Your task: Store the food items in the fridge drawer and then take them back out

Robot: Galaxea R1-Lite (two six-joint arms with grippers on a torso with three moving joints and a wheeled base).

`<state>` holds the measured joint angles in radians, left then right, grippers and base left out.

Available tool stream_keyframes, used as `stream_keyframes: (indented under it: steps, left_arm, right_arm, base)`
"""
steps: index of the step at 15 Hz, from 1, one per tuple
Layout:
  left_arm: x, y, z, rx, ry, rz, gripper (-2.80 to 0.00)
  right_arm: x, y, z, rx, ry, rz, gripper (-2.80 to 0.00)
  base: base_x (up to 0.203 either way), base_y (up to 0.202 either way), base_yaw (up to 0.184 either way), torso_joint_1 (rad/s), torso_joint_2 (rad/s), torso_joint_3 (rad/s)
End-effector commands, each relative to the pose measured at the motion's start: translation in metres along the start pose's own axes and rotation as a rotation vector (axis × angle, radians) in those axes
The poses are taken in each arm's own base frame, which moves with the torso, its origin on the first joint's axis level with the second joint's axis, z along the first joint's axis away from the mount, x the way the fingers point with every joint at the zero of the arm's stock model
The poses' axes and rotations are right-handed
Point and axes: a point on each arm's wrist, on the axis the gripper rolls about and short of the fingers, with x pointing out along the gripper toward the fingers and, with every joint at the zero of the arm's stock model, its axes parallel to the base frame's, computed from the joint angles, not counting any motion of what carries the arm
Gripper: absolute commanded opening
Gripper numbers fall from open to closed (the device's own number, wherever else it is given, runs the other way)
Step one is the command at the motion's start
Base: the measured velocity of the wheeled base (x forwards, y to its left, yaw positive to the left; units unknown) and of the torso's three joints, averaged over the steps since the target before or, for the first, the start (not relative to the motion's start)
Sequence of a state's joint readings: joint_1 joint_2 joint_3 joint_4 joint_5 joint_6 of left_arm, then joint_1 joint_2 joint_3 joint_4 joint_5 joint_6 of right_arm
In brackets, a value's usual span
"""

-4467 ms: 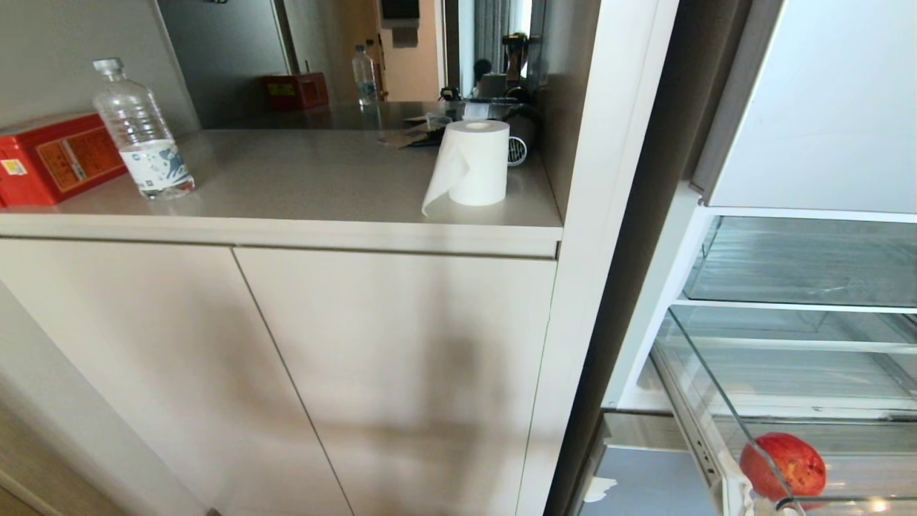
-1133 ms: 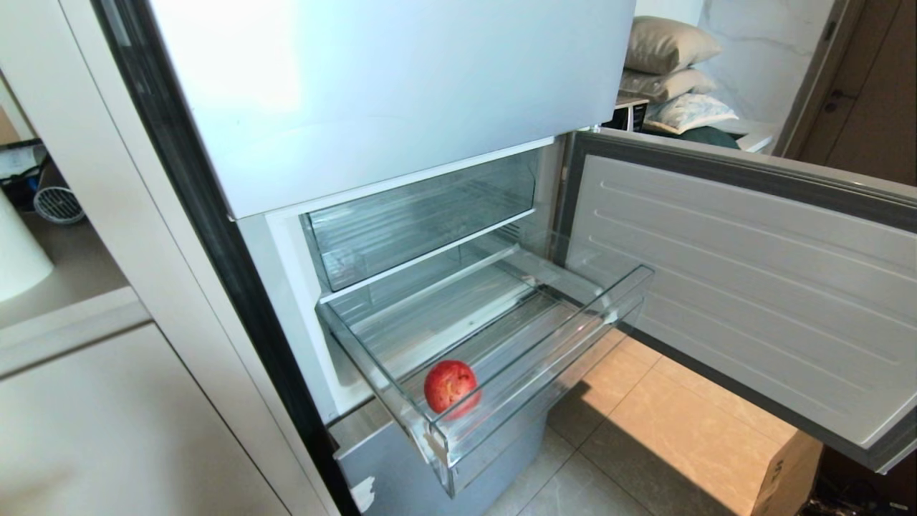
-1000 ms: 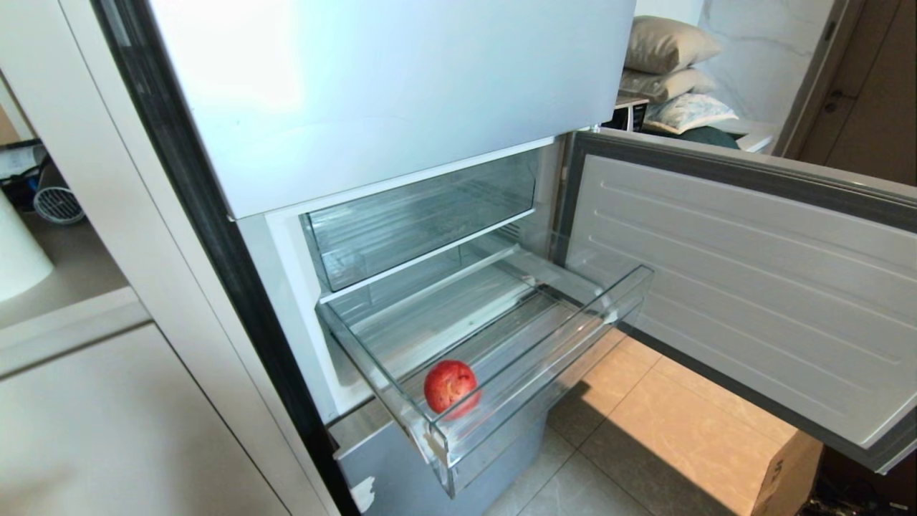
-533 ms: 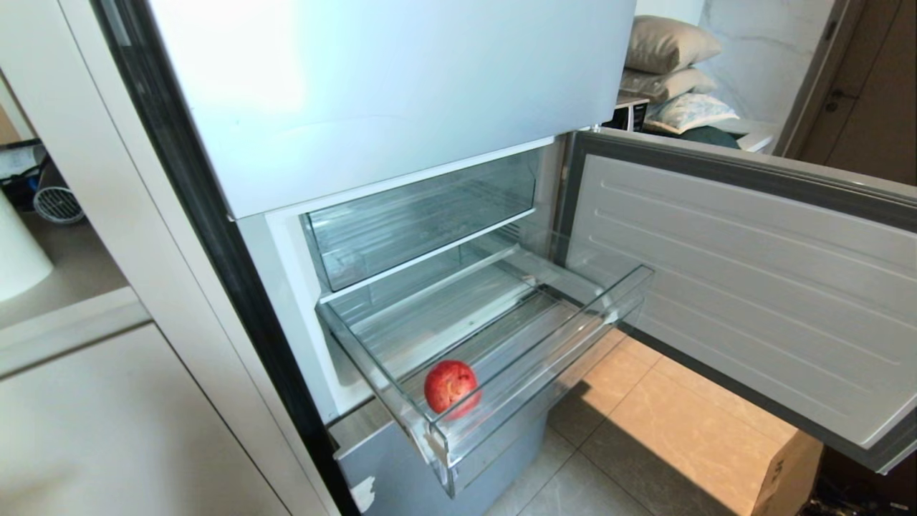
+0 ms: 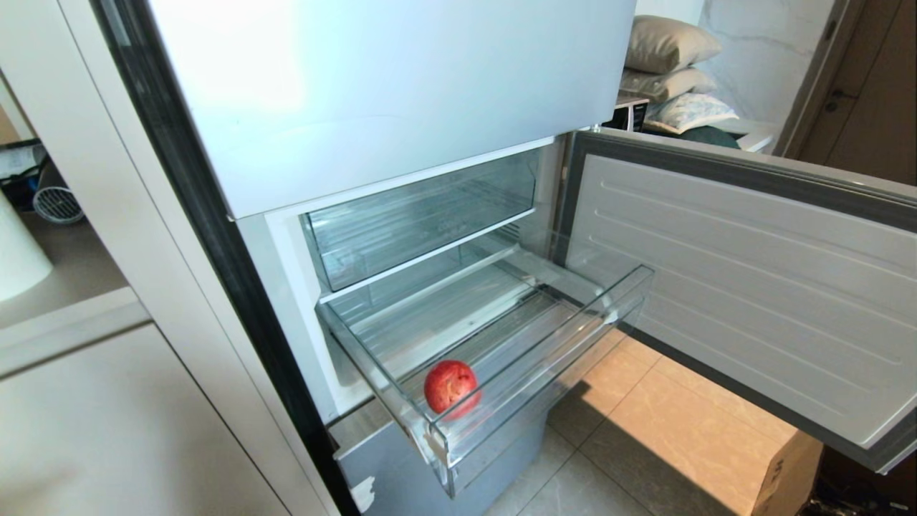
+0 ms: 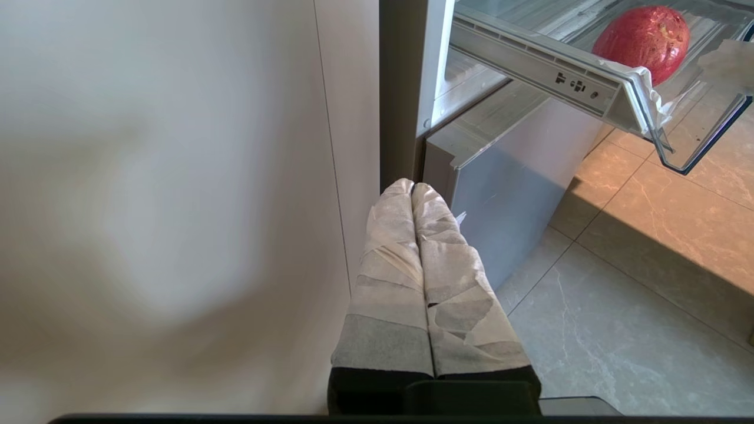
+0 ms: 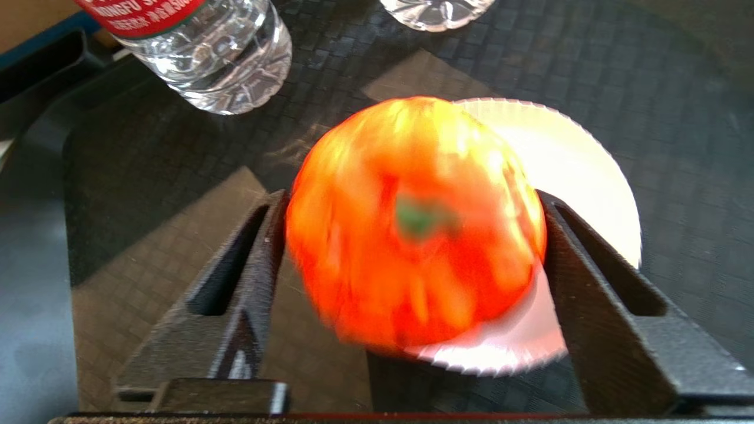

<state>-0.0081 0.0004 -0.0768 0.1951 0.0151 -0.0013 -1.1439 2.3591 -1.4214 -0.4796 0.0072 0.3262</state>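
Jaws flanking orange-red fruit (image 7: pixel 412 224)

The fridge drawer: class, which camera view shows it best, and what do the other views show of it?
The head view: the whole fridge drawer shows pulled out, with the red apple near its front left corner. The left wrist view catches only that corner, its rail and the apple. The right wrist view shows none of it.

Drawer pulled out of the fridge — one fruit in it, one held over a plate.
The round red apple (image 5: pixel 450 385) lies in the clear plastic ribbed drawer (image 5: pixel 544 358) at its 7 o'clock front corner; the open door panel (image 5: pixel 731 287) stands at 3 o'clock. The orange-red round fruit (image 7: pixel 412 224) sits between the right gripper (image 7: pixel 412 235) fingers, over a white fluted paper plate (image 7: pixel 589 176) — a clear plastic water bottle (image 7: pixel 218 53) at 11 o'clock.
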Motion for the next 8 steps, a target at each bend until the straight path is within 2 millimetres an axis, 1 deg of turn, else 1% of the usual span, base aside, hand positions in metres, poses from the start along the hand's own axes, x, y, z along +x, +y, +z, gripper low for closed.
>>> stream_keyframes:
  steps: [1, 5, 8]
  left_arm:
    - [0.0000, 0.0000, -0.0002, 0.000, 0.001, 0.001, -2.80]
    - [0.0000, 0.0000, -0.0002, 0.000, 0.001, 0.001, -2.80]
    - [0.0000, 0.0000, -0.0002, 0.000, 0.001, 0.002, -2.80]
  right_arm:
    - [0.0013, 0.0014, 0.0018, 0.003, -0.010, 0.005, 0.00]
    - [0.0014, -0.0005, 0.0032, 0.005, -0.014, 0.002, 0.00]
    - [-0.0060, -0.0008, 0.0116, 0.007, -0.031, 0.002, 0.00]
  base:
    - [0.000, 0.000, 0.000, 0.000, 0.00, 0.000]
    - [0.000, 0.000, 0.000, 0.000, 0.00, 0.000]
    - [0.000, 0.000, 0.000, 0.000, 0.00, 0.000]
